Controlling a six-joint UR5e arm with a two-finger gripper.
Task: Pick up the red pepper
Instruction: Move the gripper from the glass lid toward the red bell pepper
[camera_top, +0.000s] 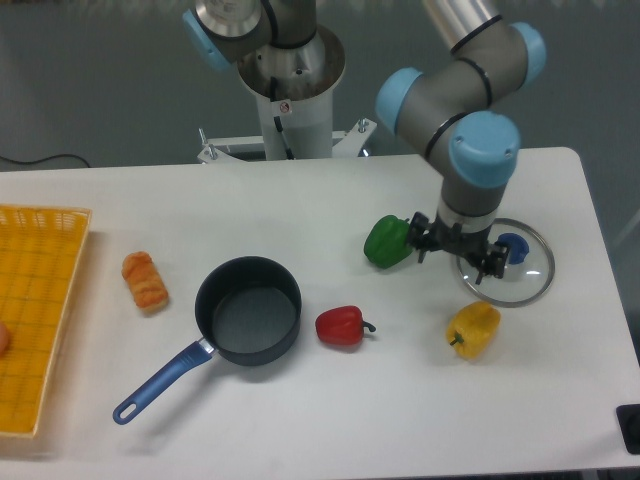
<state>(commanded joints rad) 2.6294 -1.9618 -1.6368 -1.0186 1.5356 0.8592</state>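
Looking down at the white worktop, we see the red pepper lying just right of the dark pot, untouched. Our claw hangs between the green pepper and the glass lid, holding nothing; its jaws are apart. The yellow pepper sits below the lid.
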